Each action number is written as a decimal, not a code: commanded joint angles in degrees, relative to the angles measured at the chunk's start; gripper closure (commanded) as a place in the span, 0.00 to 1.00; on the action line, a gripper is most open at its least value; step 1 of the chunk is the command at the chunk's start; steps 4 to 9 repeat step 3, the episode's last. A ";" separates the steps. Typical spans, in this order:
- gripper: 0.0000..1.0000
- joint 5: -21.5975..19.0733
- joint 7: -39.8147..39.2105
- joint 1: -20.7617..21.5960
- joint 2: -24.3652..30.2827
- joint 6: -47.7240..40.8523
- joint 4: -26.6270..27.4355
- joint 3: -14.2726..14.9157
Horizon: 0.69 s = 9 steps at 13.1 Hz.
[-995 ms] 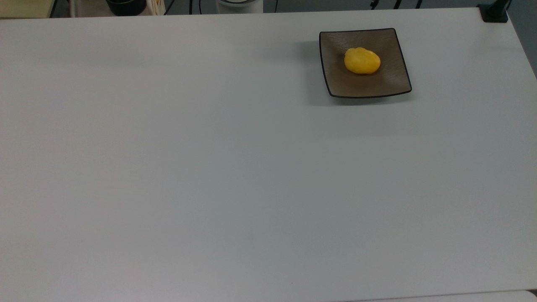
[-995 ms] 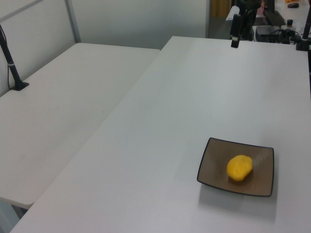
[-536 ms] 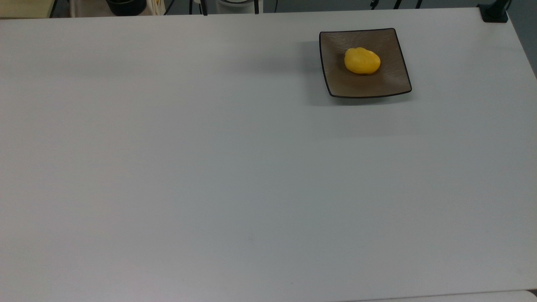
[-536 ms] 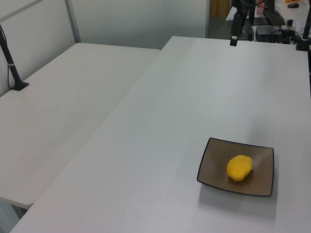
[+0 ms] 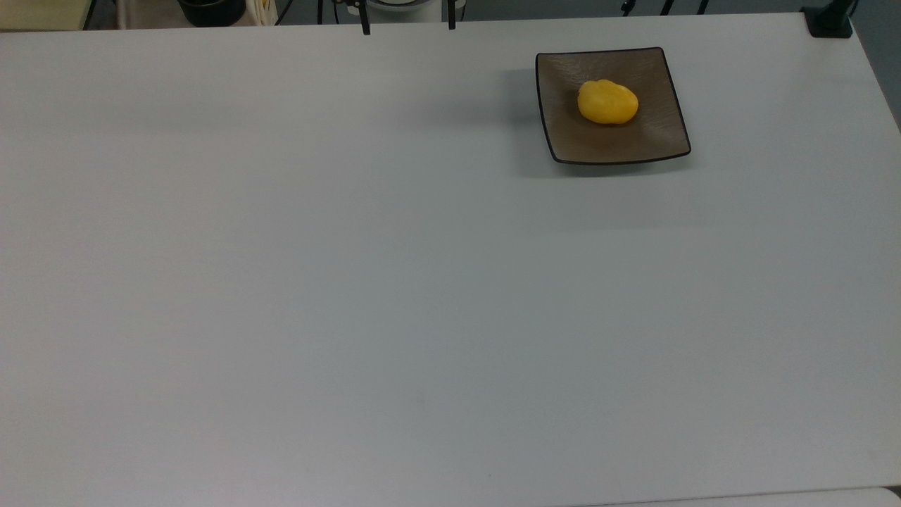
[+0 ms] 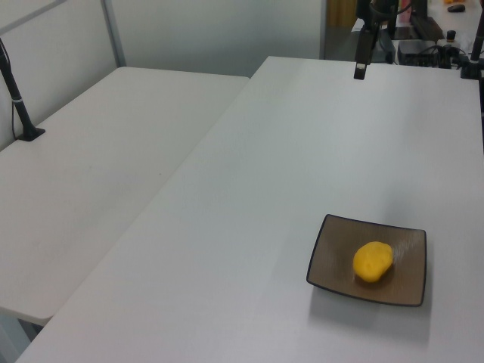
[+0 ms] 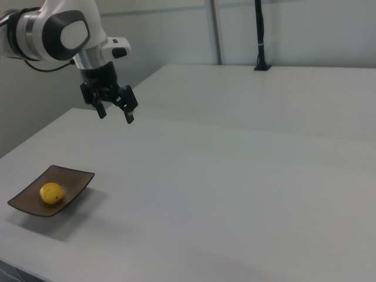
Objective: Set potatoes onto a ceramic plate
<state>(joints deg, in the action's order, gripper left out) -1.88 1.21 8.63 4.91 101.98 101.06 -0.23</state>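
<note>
The yellow potato (image 5: 607, 102) lies near the middle of the square brown-grey ceramic plate (image 5: 591, 144), which sits toward the top view's upper right. The left view shows the potato (image 6: 373, 261) on the plate (image 6: 329, 261) at the near right, and the right view shows the potato (image 7: 51, 192) on the plate (image 7: 73, 181) at the lower left. My gripper (image 7: 116, 114) hangs open and empty above the table, well away from the plate. Its black fingers poke in at the top view's upper edge as the gripper (image 5: 408, 27), and the gripper (image 6: 361, 68) shows at the left view's far end.
The white table (image 5: 352, 282) spreads wide around the plate. A second white table (image 6: 98, 174) adjoins it at the left view's left. A black clamped post (image 6: 19, 98) stands there, and a black clamp (image 5: 830, 21) sits at the top view's upper right corner.
The gripper has drifted in over the table's far edge, so its fingertips now show at the top view's upper edge. The potato and plate have not moved.
</note>
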 commanded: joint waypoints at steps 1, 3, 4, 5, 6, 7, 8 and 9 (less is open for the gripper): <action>0.00 -1.20 -1.29 -0.72 -0.08 0.24 0.19 -0.83; 0.00 -1.20 -1.21 -0.72 -0.08 0.33 0.02 -0.83; 0.00 -1.20 -1.21 -0.72 -0.08 0.33 0.02 -0.83; 0.00 -1.20 -1.21 -0.72 -0.08 0.33 0.02 -0.83; 0.00 -1.20 -1.21 -0.72 -0.08 0.33 0.02 -0.83; 0.00 -1.20 -1.21 -0.72 -0.08 0.33 0.02 -0.83; 0.00 -1.20 -1.21 -0.72 -0.08 0.33 0.02 -0.83; 0.00 -1.20 -1.21 -0.72 -0.08 0.33 0.02 -0.83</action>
